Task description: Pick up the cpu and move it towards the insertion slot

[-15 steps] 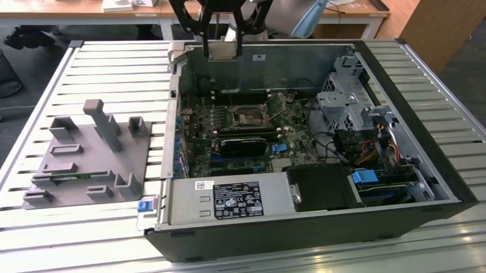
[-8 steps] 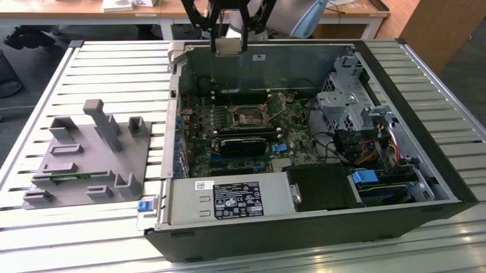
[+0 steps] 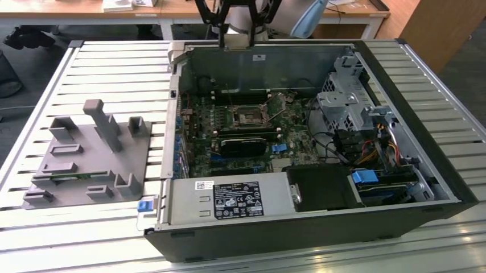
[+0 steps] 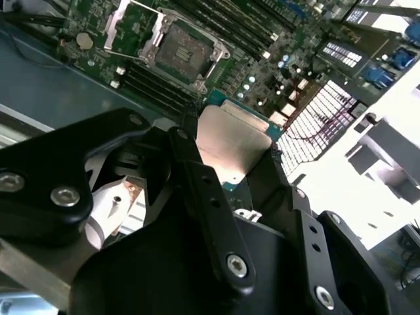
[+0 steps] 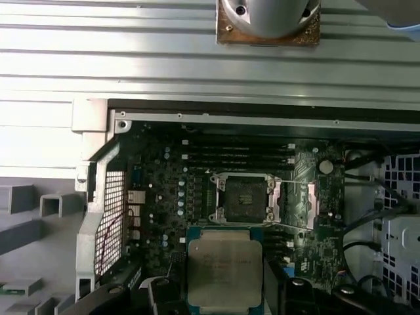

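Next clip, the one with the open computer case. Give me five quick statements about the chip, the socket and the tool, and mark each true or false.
1. The tool is holding the chip. True.
2. The chip is already seated in the socket. False: in both wrist views the socket's dark centre is empty and the chip sits apart from it, in the tool.
3. The chip's silvery metal face shows in the first wrist view. True.
4. The grey fixture plate lies inside the computer case. False: it lies on the slatted table, outside the case, toward the exterior view's left.
5. The case is closed with its side panel on. False: it is open and the circuit board is exposed.
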Controlling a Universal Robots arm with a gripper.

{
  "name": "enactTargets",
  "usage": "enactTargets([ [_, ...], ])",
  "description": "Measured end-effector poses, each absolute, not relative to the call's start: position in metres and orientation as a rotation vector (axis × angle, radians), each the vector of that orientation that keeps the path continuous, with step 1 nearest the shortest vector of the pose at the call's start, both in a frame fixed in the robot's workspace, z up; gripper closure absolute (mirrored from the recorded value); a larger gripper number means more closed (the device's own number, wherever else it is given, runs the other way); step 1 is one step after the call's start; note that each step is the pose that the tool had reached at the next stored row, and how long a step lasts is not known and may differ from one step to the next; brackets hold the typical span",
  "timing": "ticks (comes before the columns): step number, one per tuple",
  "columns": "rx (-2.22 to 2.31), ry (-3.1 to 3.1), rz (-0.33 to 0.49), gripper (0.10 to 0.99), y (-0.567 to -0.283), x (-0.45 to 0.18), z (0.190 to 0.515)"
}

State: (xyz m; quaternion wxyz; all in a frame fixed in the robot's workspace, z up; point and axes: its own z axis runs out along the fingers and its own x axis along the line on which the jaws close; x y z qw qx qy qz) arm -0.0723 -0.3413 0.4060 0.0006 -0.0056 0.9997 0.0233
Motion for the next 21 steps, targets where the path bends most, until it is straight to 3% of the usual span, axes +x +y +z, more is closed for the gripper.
enactTargets([
  [21, -0.014, 3.139, 0.074, 0.541, -0.333, -0.037, 0.401],
])
